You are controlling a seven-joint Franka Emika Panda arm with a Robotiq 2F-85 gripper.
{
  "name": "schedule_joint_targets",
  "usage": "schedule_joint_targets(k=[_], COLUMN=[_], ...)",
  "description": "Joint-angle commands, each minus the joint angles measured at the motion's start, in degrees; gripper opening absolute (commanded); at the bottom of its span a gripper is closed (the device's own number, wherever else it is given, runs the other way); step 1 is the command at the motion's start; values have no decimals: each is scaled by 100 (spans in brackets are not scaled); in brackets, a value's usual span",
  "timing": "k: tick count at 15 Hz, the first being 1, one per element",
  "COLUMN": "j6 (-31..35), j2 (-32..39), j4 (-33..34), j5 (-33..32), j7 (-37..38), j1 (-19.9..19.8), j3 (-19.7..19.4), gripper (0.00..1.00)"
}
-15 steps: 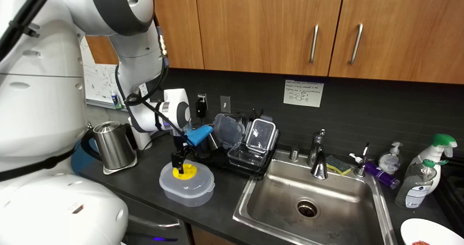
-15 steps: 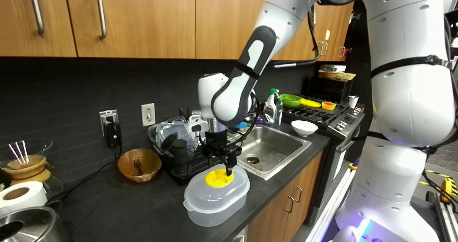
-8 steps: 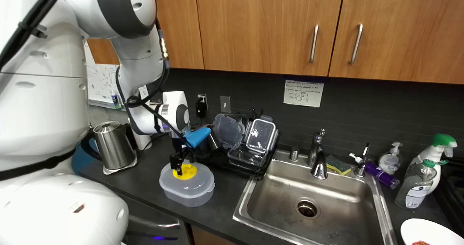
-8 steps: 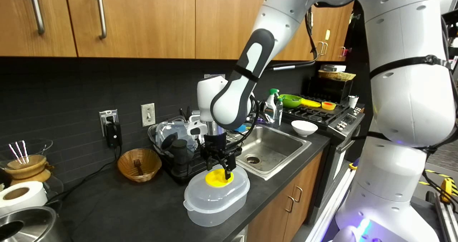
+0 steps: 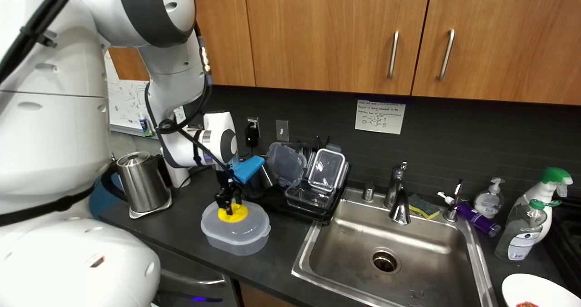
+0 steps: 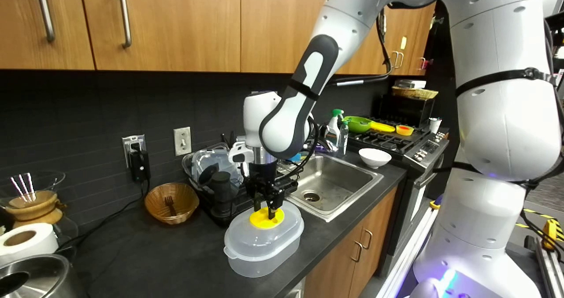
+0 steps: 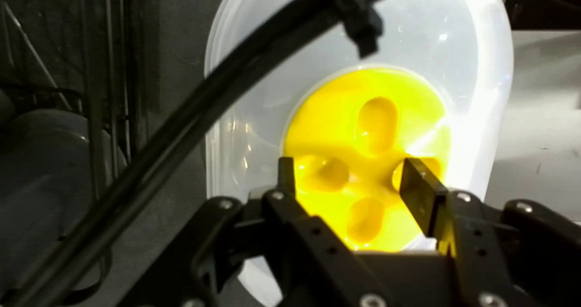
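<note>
Holds the fingers apart, pointing down over the yellow disc set in the lid of the tub. In the wrist view, has 1 finger at the left rim of the disc and 1 above the hollow on its right side, out of 4 hollows in the yellow. Leaves a wide gap between them, so not closed, with the disc showing through. Cannot quite tell, from so close, whether touching the plastic or just above it.

Find the tub on the counter, clear and oval, with its lid on, close to the near edge in both exterior views. Just beyond it, on the far side, see the rack with boxes propped in it. To the left, well apart, note a kettle and, toward the far side, a basket with a fork inside.

To the right, see the sink, with a faucet at its far rim and a sponge just right of that. Farther right, make out a tilted purple bottle, an upright spray bottle and a bowl, with something red in the bowl in an exterior view. At the far right, see the stove, with a green dish on top.
</note>
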Motion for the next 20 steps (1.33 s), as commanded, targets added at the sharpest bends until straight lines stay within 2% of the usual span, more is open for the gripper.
schedule_joint_targets(k=[1,5,6,20], j6=[218,262,291,301], j2=[40,-5,-2,-120], j4=[-31,-34,-34,-128], j5=[173,194,194,181], j7=[-161,-181,-187,-104], j1=[-59,-69,-76,-50], j3=[47,61,63,61], gripper=[30,4,0,0])
